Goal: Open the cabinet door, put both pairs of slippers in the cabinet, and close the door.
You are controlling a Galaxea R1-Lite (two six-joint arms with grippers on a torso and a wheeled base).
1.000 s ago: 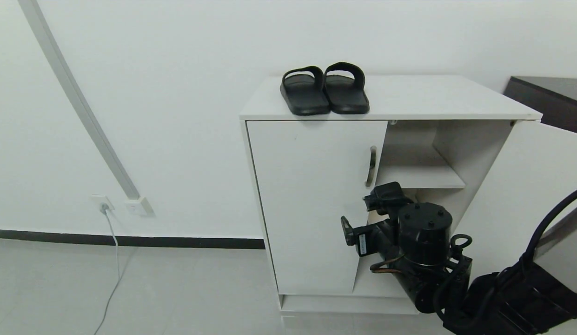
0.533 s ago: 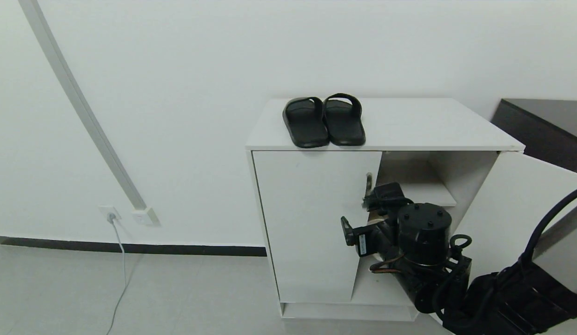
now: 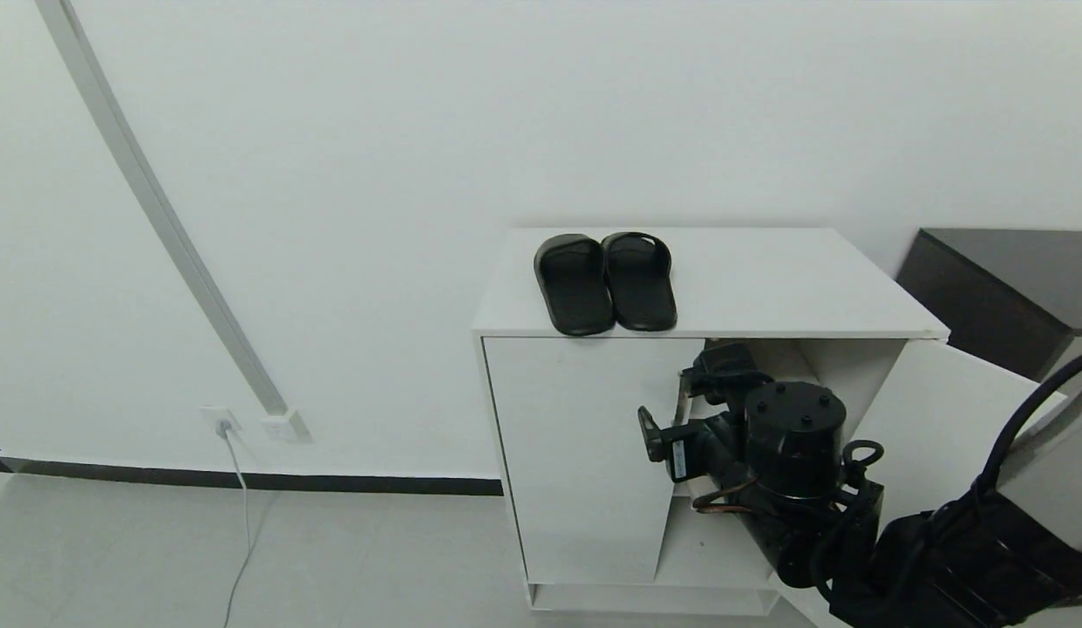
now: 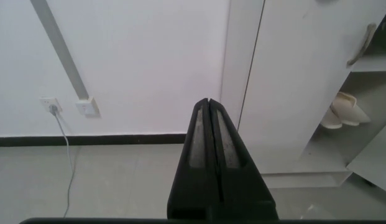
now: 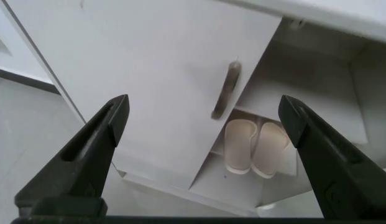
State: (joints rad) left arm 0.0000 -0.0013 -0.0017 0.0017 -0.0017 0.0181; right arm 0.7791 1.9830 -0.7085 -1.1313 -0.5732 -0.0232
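Here the right gripper [image 5: 203, 106] is held with jaws spread wide and empty, just before the cabinet [image 3: 767, 296], facing its shut left door [image 3: 584, 453] and handle [image 5: 225, 92]. The left gripper [image 4: 208, 146] is pressed closed on nothing, apart from the cabinet. A cream pair of slippers [image 5: 255, 146] is set inside the cabinet on a lower shelf [image 5: 230, 182]; a black pair [image 3: 606, 281] is laid on the cabinet's top. The right door [image 3: 942, 419] is swung open.

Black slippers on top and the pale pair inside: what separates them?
The cabinet's top board, in the head view, and an inner shelf above the pale slippers, in the right wrist view.
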